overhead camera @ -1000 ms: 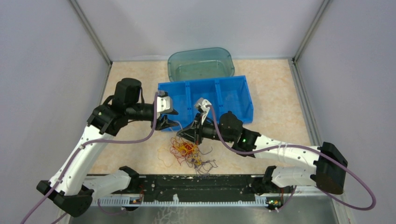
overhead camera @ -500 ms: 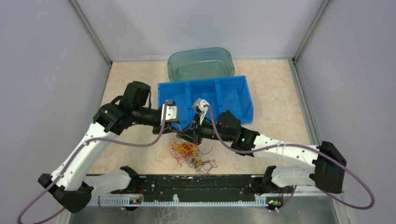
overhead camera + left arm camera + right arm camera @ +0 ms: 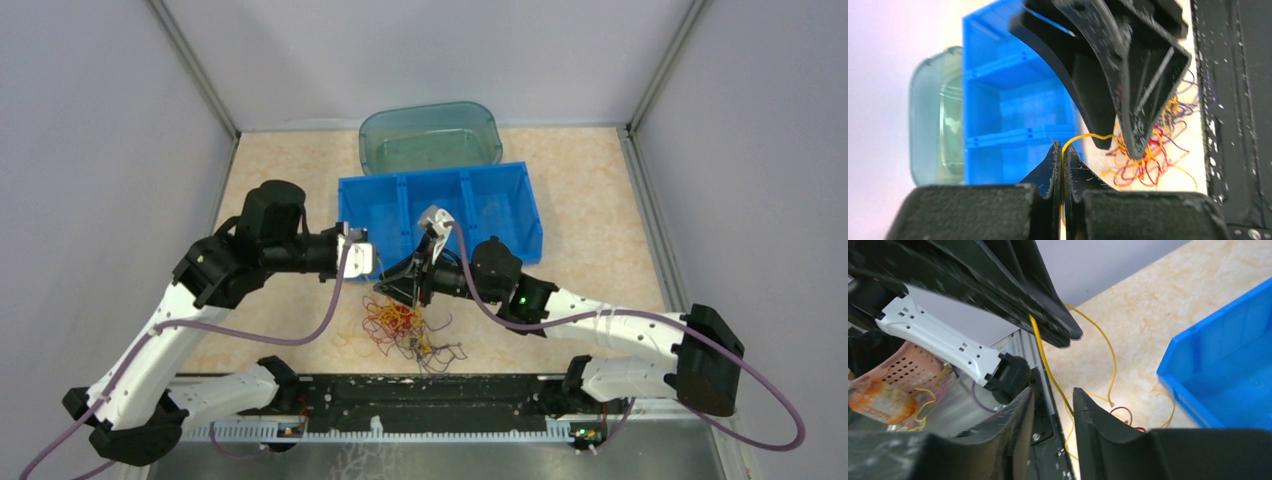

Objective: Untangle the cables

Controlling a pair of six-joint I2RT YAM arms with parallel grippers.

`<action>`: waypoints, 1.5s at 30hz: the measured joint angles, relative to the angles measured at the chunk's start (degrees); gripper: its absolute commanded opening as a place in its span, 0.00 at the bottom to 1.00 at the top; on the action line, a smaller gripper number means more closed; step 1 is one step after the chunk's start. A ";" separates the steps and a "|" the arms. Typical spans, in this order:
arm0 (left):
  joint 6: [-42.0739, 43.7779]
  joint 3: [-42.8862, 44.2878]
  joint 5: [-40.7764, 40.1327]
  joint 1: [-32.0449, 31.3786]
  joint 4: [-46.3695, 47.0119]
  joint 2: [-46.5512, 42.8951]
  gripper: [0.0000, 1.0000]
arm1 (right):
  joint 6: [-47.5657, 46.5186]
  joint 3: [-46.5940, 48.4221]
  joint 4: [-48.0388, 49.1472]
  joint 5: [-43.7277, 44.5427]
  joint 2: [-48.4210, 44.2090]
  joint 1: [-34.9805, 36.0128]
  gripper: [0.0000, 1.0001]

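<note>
The cables (image 3: 402, 326) lie as a small clump of yellow-orange, red and dark strands on the table in front of the blue bin. My left gripper (image 3: 377, 270) hovers well above and left of the clump. In the left wrist view it (image 3: 1063, 150) is shut on one yellow cable (image 3: 1083, 136), which arches toward the clump (image 3: 1148, 150). My right gripper (image 3: 398, 288) faces it closely, fingertip to fingertip. In the right wrist view it (image 3: 1053, 392) is open, and the yellow cable (image 3: 1045, 360) runs loosely down past its right finger.
A blue three-compartment bin (image 3: 500, 222) stands right behind the grippers, with a teal tub (image 3: 430, 135) beyond it. A black rail (image 3: 400, 395) runs along the table's near edge, close to the clump. Grey walls enclose the left, right and back.
My left gripper has closed on the yellow strand and drawn slightly left. My right gripper has opened and let go of the strand.
</note>
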 measured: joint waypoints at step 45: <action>14.56 29.22 -12.39 -0.70 25.24 1.33 0.00 | 3.32 -19.71 2.64 13.27 4.90 1.14 0.24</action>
